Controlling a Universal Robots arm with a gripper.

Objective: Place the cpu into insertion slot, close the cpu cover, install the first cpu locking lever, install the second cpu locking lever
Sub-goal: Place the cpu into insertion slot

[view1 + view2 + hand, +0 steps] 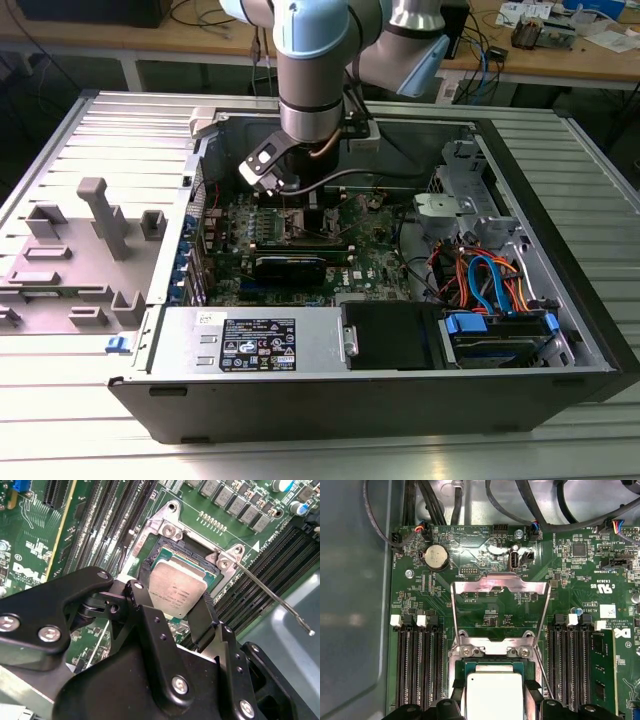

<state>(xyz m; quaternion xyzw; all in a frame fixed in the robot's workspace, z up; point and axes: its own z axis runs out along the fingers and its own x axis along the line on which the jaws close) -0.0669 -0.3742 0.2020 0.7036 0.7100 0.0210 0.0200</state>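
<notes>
Inside an open computer case [330,405] that is lying on its side on a ribbed metal counter [590,150], a pale blue and silver robot arm [315,60] is reaching down toward the green motherboard [385,255]. In the second wrist view, the black gripper [172,597] is clamping the cpu [180,587], a small square chip with a dull silver top, by two opposite edges. The chip is sitting directly over the insertion slot [166,544], though whether it is touching the socket cannot be told. In the first wrist view, the cpu cover [470,582], a thin silver frame with a square window, is standing swung open away from the slot. A thin metal locking lever [270,595] is sticking out free from one corner of the socket rim. Long black memory slots [420,665] are running along both sides of the socket. A grey plastic fixture [100,220] is sitting on the counter at the exterior view's left, beside the case
</notes>
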